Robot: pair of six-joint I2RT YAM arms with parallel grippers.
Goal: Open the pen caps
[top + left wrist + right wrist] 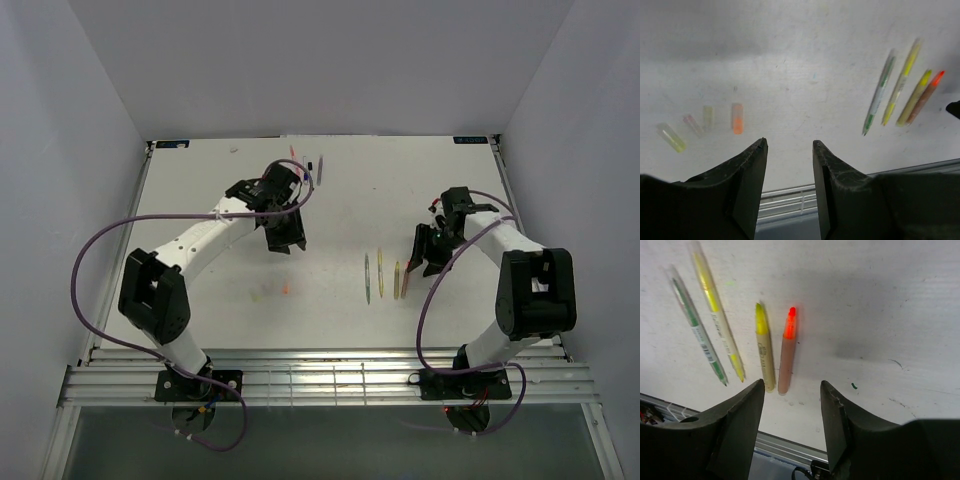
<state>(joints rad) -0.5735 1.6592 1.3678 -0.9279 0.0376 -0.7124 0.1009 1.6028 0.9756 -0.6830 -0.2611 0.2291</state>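
Tools both idle: left tool (789, 143) jaws apart, empty; right tool (792, 383) likewise parted, nothing held. Four pen caps (737, 118) lie loose on surface (805, 60) near left tool. Four uncapped pens (787, 352) lie side by side below right tool. Far edge: more pens (320, 166), probably unopened. Step: between pens. Next: reach far pen, one tool gripping body, other pulling cap.

Left gripper (789, 142) over white surface (790, 60), jaws apart, nothing between them. To the left, four loose caps in a row: yellow cap (671, 137), pink cap (692, 124), pale cap (708, 118), orange cap (737, 118). Far right, slanted side by side: green pen (880, 93), yellow pen (902, 82), yellow-tipped pen (914, 98), orange-tipped pen (925, 97).
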